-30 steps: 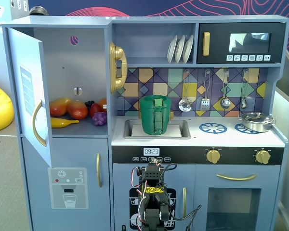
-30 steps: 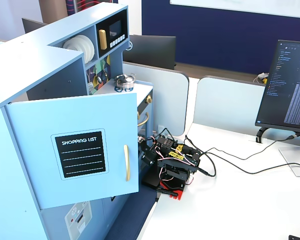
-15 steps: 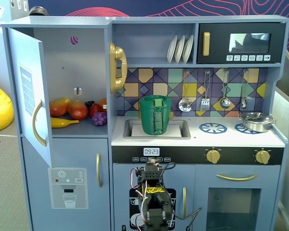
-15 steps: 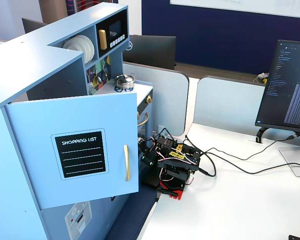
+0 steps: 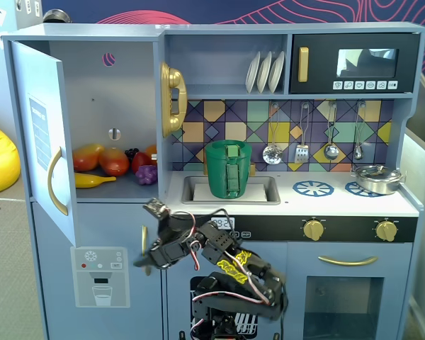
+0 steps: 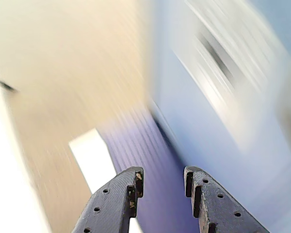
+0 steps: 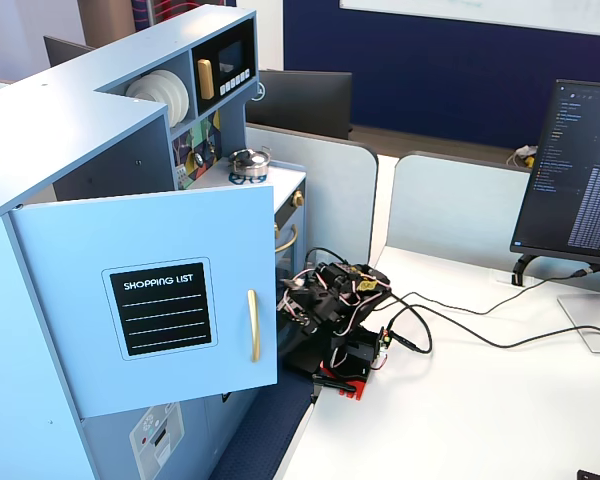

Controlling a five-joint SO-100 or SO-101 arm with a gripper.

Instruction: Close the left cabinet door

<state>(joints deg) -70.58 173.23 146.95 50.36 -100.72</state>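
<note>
The left cabinet door (image 5: 48, 142) is a tall light-blue panel with a curved gold handle (image 5: 53, 180). It stands swung wide open at the left of the toy kitchen. In the other fixed view its face (image 7: 210, 250) shows the black "SHOPPING LIST" chalkboard (image 7: 160, 308). My gripper (image 5: 143, 261) is low, in front of the lower cabinet, below and to the right of the open door and apart from it. In the wrist view the gripper (image 6: 162, 174) is open and empty, and the background is motion-blurred. In the other fixed view the gripper (image 7: 290, 298) sits just behind the door's free edge.
Toy fruit (image 5: 113, 163) lies inside the open cabinet. A blue lower door with a white dispenser graphic (image 5: 99, 276) is below it. A green cup (image 5: 228, 168) stands in the sink, with a gold phone (image 5: 173, 99) beside it. A monitor (image 7: 575, 180) and cables (image 7: 460, 320) are on the desk.
</note>
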